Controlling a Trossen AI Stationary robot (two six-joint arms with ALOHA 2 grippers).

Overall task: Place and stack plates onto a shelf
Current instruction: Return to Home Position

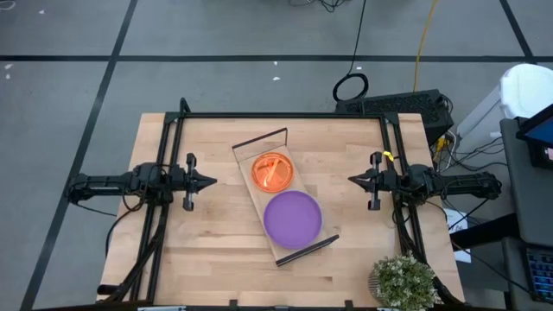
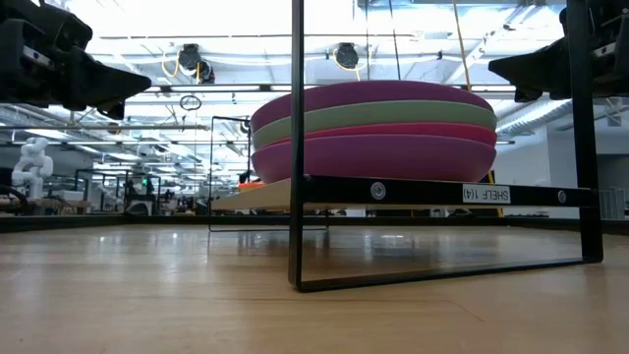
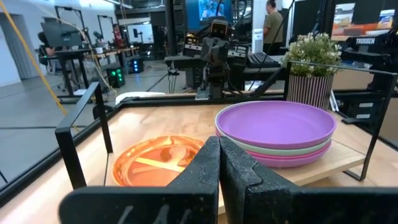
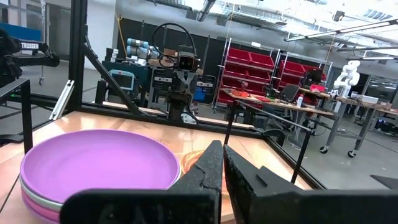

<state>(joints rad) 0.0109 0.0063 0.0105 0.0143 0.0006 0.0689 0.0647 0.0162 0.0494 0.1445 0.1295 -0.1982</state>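
The shelf [image 1: 259,200], a light wooden board with black wire frames at its short ends, lies slanted at mid table. On its near half rests a stack of large plates [image 2: 373,128] with the purple plate [image 1: 292,218] on top, teal and magenta ones under it [image 3: 280,149]. On its far half sits the orange divided plate [image 1: 272,171], also seen as the orange plate [image 3: 158,160]. My left gripper [image 1: 210,182] is shut, left of the shelf, above the table. My right gripper [image 1: 353,180] is shut, right of the shelf. Both touch nothing.
A black frame [image 1: 285,115] runs along the table's far edge and sides. A potted plant [image 1: 403,281] stands at the near right corner. Bare tabletop lies between each gripper and the shelf, and along the near edge [image 1: 216,276]. People stand in the room beyond [image 3: 271,22].
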